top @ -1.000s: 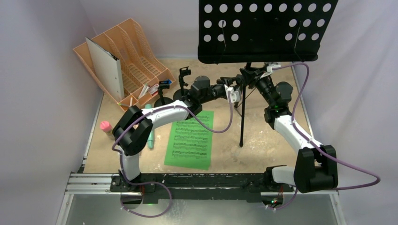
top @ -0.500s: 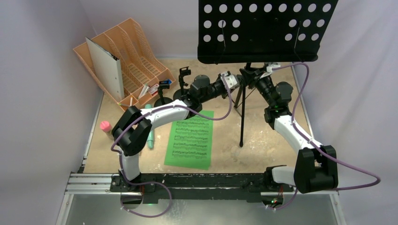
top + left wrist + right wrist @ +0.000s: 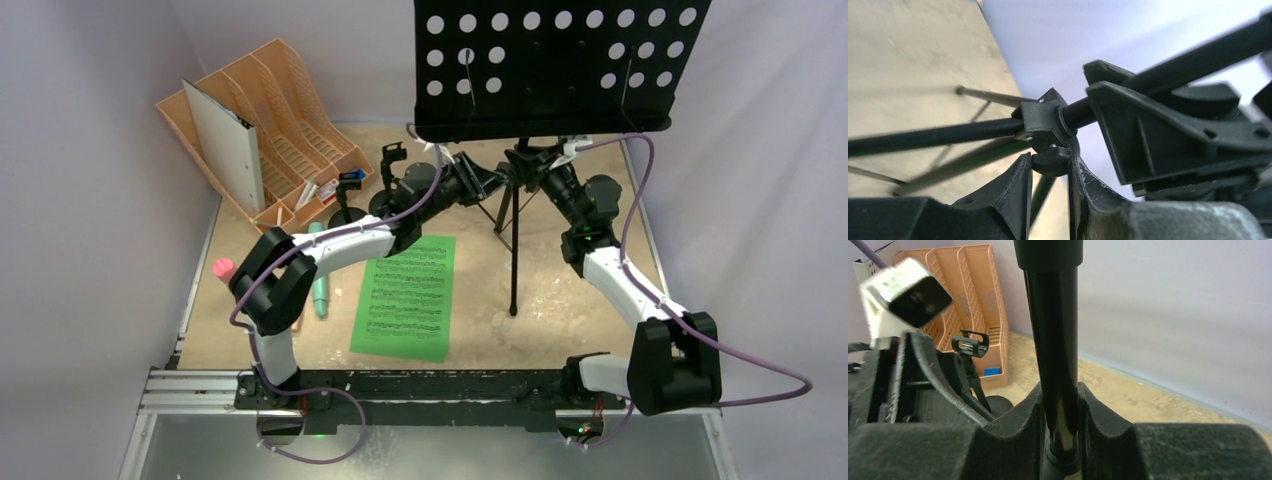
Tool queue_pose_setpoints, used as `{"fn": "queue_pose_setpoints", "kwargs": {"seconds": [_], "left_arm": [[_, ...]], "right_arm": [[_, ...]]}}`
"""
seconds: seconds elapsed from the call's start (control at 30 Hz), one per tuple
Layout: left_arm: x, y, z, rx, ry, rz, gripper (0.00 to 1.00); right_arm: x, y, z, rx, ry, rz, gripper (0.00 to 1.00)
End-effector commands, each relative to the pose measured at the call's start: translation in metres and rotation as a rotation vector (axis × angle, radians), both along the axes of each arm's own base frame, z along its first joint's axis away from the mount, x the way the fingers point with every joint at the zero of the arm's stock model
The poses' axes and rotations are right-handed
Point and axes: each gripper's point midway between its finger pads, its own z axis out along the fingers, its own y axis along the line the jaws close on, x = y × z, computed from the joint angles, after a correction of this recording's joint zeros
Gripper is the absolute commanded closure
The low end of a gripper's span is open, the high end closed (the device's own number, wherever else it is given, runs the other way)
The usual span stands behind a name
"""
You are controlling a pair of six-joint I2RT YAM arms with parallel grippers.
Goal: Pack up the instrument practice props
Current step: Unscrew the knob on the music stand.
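Black tripod stand with perforated desk (image 3: 560, 65) is at upper centre of the top view. Left gripper (image 3: 1049, 170) is nearly closed, pinching the small clamp knob (image 3: 1050, 164) under the leg collar. Right gripper (image 3: 1059, 395) is clamped narrowly around the upright pole (image 3: 1053, 330). Risks: if the knob loosens, the collar or legs could slide suddenly. If the right grip slips on the smooth pole, the top-heavy stand could tip onto the 2 clip poles (image 3: 347, 200) at centre left. Left fingers could also slide off the rounded knob. Green sheet music (image 3: 405, 297), teal microphone (image 3: 319, 290) and pink microphone (image 3: 224, 268) lie lower left, not yet packed.
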Motion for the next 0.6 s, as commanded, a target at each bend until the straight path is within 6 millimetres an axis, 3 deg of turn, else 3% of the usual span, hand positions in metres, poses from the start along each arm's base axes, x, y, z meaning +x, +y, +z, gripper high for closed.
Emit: {"fn": "queue_pose_setpoints", "kwargs": {"seconds": [0.0, 0.17, 0.23, 0.43, 0.57], "left_arm": [[-0.009, 0.005, 0.058, -0.484, 0.362, -0.072, 1.0], [-0.01, -0.005, 0.053, -0.583, 0.532, -0.121, 1.0], [-0.01, -0.002, 0.058, -0.589, 0.525, -0.115, 0.94], [-0.001, 0.018, 0.069, -0.46, 0.328, -0.058, 0.64], [0.002, 0.04, 0.087, -0.368, 0.124, -0.013, 0.57]], "right_arm": [[-0.003, -0.004, 0.027, 0.031, -0.04, -0.019, 0.98], [-0.002, -0.005, 0.027, 0.031, -0.038, -0.025, 0.98], [-0.002, -0.005, 0.027, 0.028, -0.037, -0.026, 0.98], [-0.001, -0.006, 0.026, 0.024, -0.036, -0.031, 0.98], [0.0, -0.005, 0.025, 0.022, -0.034, -0.026, 0.98]]}}
